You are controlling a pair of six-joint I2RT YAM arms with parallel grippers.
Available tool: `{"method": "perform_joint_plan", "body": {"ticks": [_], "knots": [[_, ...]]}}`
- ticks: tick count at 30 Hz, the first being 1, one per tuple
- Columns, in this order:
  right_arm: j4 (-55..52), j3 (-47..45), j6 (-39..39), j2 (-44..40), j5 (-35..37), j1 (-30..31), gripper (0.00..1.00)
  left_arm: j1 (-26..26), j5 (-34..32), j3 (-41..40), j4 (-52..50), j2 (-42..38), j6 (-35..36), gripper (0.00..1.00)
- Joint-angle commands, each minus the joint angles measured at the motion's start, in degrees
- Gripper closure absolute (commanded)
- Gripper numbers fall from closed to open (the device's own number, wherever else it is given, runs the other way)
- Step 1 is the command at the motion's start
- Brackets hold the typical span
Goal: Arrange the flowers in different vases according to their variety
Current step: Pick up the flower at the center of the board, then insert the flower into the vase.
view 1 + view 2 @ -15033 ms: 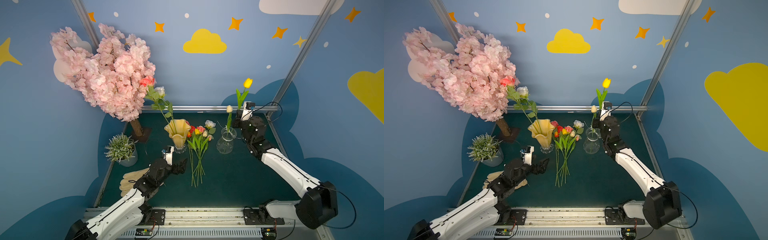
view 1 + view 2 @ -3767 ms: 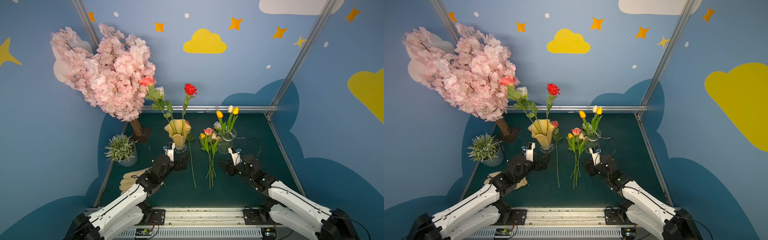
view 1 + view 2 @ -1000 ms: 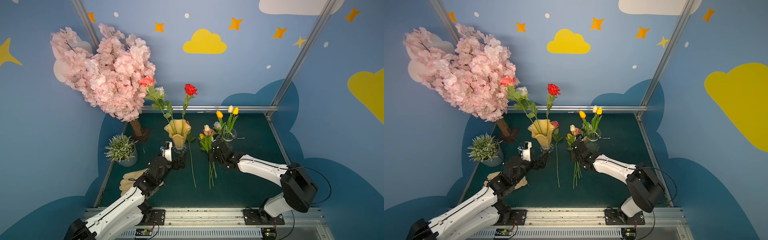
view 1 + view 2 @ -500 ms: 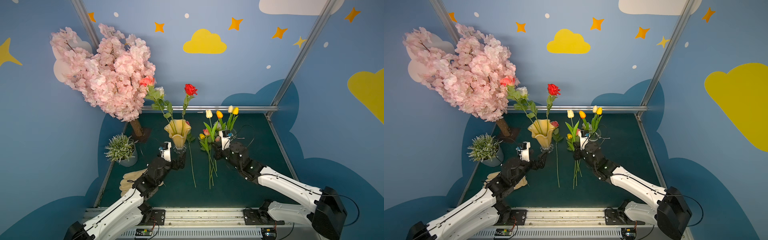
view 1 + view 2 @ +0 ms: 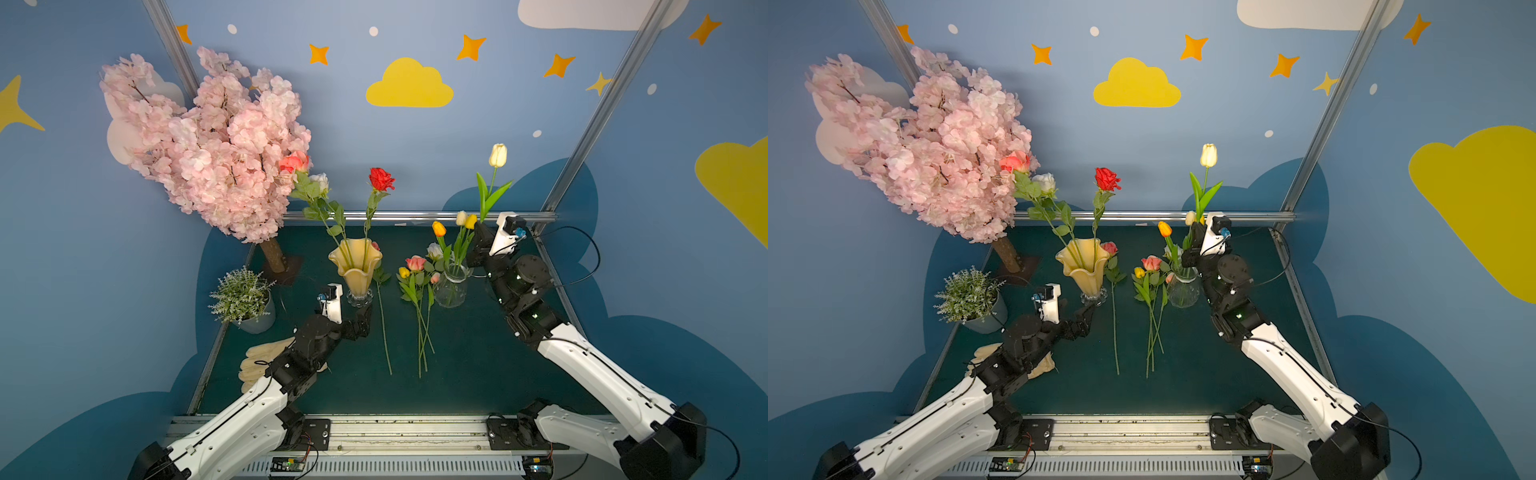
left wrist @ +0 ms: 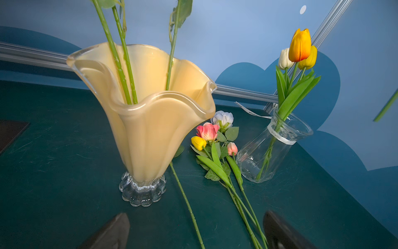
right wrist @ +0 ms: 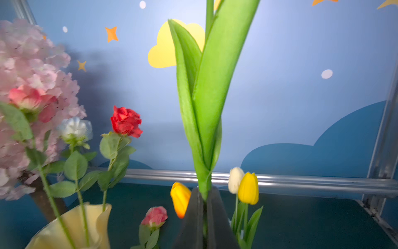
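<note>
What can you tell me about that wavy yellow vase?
The yellow vase looks like milky amber glass, fluted, flaring to a wavy rim, on a clear scalloped glass foot. It stands upright on the dark green table, holding three green rose stems. A loose rose lies beside its foot. The open left pincer points at it, not touching.

Your widest lane is the bare near part of the green mat (image 5: 478, 374), between the loose bunch of flowers (image 5: 415, 264) lying mid-table and the right arm (image 5: 515, 282). Farther back, that bunch and a single rose (image 5: 1109, 248) lying just beside the yellow vase (image 5: 356, 270) fill the gap between it and the glass vase (image 5: 453, 286), whose mouth is crowded by three tulips (image 6: 300, 45), with the right arm close on its right. Tall roses (image 5: 380, 178) rise from the yellow vase, and the blossom tree (image 5: 216, 141) and potted plant (image 5: 241, 295) block the back left corner.
</note>
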Motion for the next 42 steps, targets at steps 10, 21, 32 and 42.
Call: {"method": "perform_joint_plan", "body": {"ticks": [10,21,32,42], "knots": [[17.63,2.51,-7.16,16.83,-6.97,-3.69,1.00,-0.05,-0.31,-0.42,2.03,0.77,0.89,0.00],[32.30,-7.69,-6.65,21.32,-5.28,-3.46,1.00,-0.07,0.10,-0.56,3.09,2.07,0.86,0.00],[10.35,-11.21,-2.64,4.37,-12.99,-2.09,0.56,-0.07,0.81,-0.25,3.88,4.20,0.66,0.00],[-17.85,-16.07,6.32,-16.88,-11.26,-1.13,0.39,-0.07,0.98,0.07,3.90,5.57,0.71,0.00]]}}
